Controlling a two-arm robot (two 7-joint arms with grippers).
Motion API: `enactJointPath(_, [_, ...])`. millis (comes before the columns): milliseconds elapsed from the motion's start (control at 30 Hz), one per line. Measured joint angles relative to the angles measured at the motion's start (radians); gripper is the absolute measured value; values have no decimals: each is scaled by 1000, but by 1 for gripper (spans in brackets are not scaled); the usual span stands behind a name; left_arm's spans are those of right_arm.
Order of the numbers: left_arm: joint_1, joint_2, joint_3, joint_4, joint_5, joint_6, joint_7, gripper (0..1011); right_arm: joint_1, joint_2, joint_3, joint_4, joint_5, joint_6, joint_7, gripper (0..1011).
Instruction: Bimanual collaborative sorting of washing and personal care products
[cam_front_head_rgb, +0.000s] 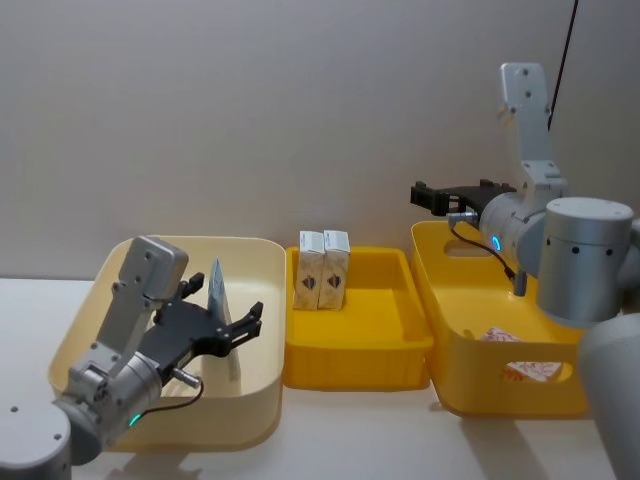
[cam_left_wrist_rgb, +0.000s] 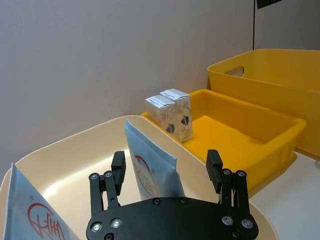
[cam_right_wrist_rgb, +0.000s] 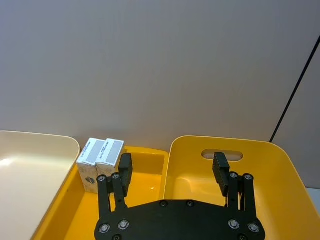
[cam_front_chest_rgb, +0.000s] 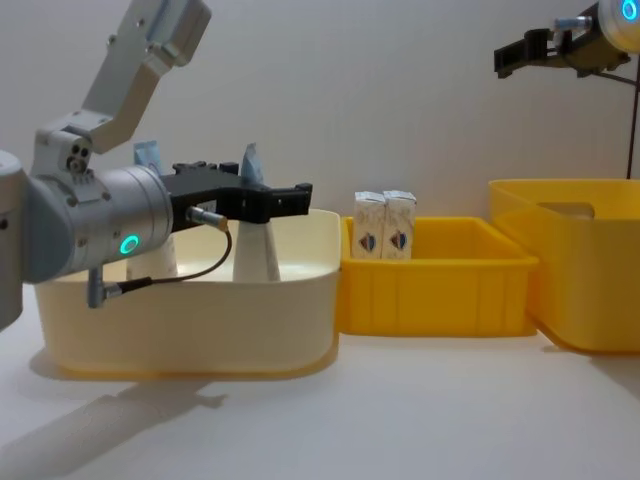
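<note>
Cream plastic fills my left side: the left gripper reaches out level over the cream bin at 8 o'clock of the head view. Its forearm angles up behind it, and its fingers are spread wide, gripping nothing. A tube stands upright in that bin in line with the gap, pale blue, whiter toward its base, crimped end up. It carries a red script mark I cannot read. A second tube stands farther toward 9 o'clock. My right gripper hangs high at 2 o'clock above the right yellow bin, likewise spread and empty. Two white cartons stand touching at 11 o'clock in the middle yellow tray, each with a small dark emblem and print too small to read.
</note>
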Motion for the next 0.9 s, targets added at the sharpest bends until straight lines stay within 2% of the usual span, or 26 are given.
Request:
enactJointPath(167, [-5,-2,2,1,4,0,-4,962,0,0,0,0,0,0,0,1001])
enactJointPath(300, [-8,-3,3,2,6,0,-6,884,0,0,0,0,0,0,0,1001])
enactJointPath(333, [-8,-4,3,2,7,0,-6,824,0,0,0,0,0,0,0,1001])
enactJointPath(500, [-10,-5,4,3,9,0,-8,702,0,0,0,0,0,0,0,1001])
enactJointPath(533, [-11,-5,4,3,9,0,-8,634,0,0,0,0,0,0,0,1001])
enactJointPath(667, [-12,-5,5,3,10,1,-9,534,0,0,0,0,0,0,0,1001])
enactJointPath(700, [-12,-6,5,3,10,1,-9,472,0,0,0,0,0,0,0,1001])
enactJointPath(733, [-12,-6,5,3,10,1,-9,472,0,0,0,0,0,0,0,1001])
enactJointPath(833, [-13,-6,5,3,11,1,-10,351,0,0,0,0,0,0,0,1001])
enactJointPath(867, [-13,-6,5,3,11,1,-10,351,0,0,0,0,0,0,0,1001])
enactJointPath(900, [-13,-6,6,3,11,1,-10,283,0,0,0,0,0,0,0,1001])
